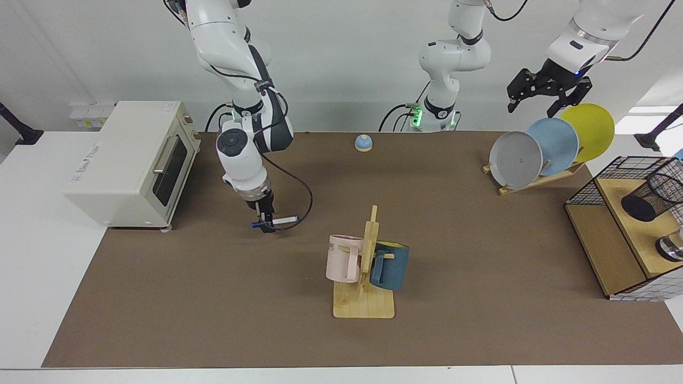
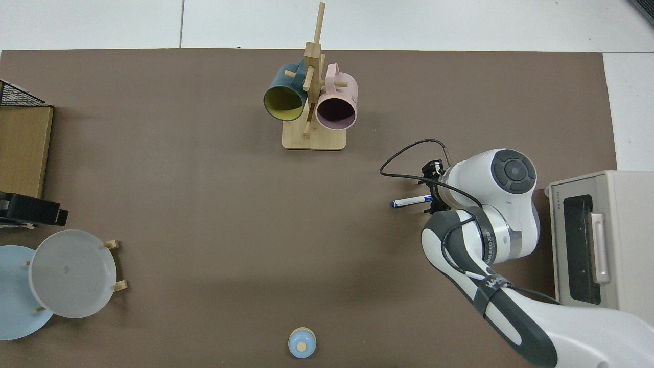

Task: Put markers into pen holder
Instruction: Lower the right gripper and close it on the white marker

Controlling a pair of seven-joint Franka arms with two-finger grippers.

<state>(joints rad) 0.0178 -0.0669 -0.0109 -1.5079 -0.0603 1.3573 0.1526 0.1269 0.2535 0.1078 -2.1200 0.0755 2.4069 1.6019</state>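
Marker (image 1: pixel 284 220): lying on the brown table (image 1: pixel 213 298), between the toaster oven (image 1: pixel 130 162) and the mug rack (image 1: pixel 364 290); its blue-capped end points toward the rack side in the top view (image 2: pixel 413 201).
Right claw (image 1: pixel 264 223): pointing down, fingers closing around one end of the marker; most of the barrel sticks out sideways.
Pen holder (image 1: pixel 652 196): black mesh cup, tilted, on the wooden shelf (image 1: pixel 629 224) at the table's far side from the marker, well apart from it.
Left claw (image 1: pixel 544 95): raised above the plate rack (image 1: pixel 539 178), fingers spread, holding nothing; this arm waits.
Mugs: a pink mug (image 1: pixel 344 257) and a dark blue mug (image 1: pixel 390 265) hang on the rack.
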